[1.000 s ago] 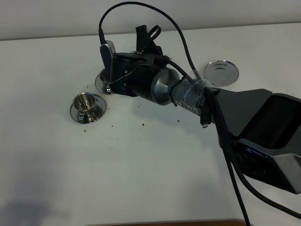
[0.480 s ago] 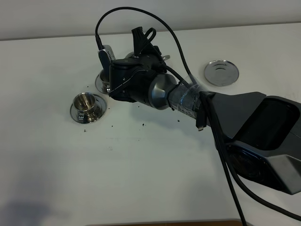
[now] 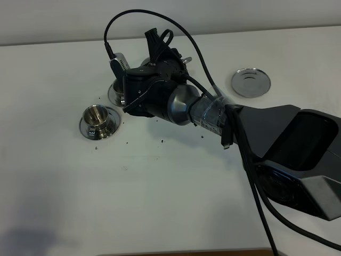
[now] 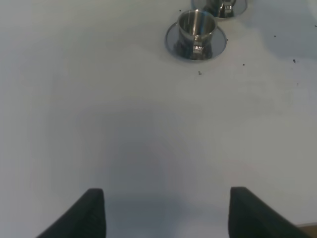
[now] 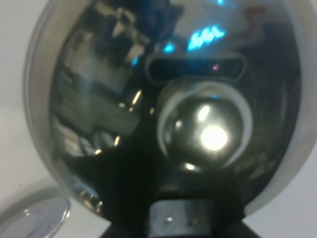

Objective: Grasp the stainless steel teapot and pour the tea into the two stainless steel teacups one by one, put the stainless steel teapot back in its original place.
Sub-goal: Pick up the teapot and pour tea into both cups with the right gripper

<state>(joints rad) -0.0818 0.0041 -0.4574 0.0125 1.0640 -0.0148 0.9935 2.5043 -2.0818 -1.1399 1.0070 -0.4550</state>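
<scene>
The stainless steel teapot [image 5: 99,99] fills the right wrist view, its lid and knob [image 5: 210,131] facing the camera. My right gripper [image 3: 160,50] is shut on it, held above the table at the far cup's saucer [image 3: 113,94]. From the exterior high view the wrist hides most of the pot and that cup. The near teacup [image 3: 98,116] stands upright on its saucer [image 3: 85,128], apart from the arm. The steel coaster disc [image 3: 250,82] lies bare at the back right. My left gripper [image 4: 166,213] is open over bare table, with both teacups [image 4: 196,30] ahead of it.
Small dark specks [image 3: 161,141] are scattered on the white table around the cups. The right arm's black body [image 3: 287,154] and cables [image 3: 261,213] cross the right half of the table. A steel rim [image 5: 34,218] shows below the pot in the right wrist view.
The right wrist has shifted a little left and turned, carrying the teapot with it over the far cup. Near cup and coaster disc have not moved.
</scene>
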